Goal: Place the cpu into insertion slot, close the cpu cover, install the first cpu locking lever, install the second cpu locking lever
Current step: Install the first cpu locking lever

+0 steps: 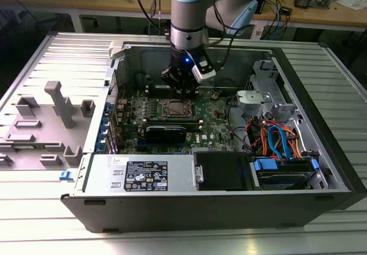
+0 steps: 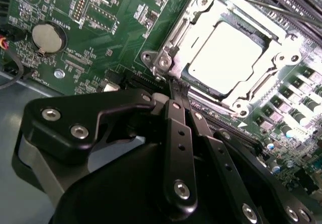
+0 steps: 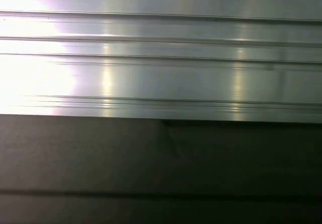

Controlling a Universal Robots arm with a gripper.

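A ribbed aluminium tabletop point(image 1: 34, 220) carries an open computer case point(image 1: 218, 200) lying on its side, with the green motherboard point(image 1: 221, 120) exposed inside and a bundle of orange and blue cables point(image 1: 275, 140) toward the exterior view's right. The robot arm point(image 1: 188, 14) reaches straight down into the case, its gripper point(image 1: 182, 94) sitting just above the insertion slot point(image 1: 175, 109) near the middle of the board. In the second wrist view the cpu cover point(image 2: 282, 53) lies flat over the slot, and the cpu point(image 2: 229, 53) shows bright silver through its window, seated in place. The jaws are drawn together, their dark tips point(image 2: 178, 89) meeting at the cover's edge beside a corner screw; whether they pinch anything I cannot tell. A round coin battery point(image 2: 49, 38) sits on the board well apart.
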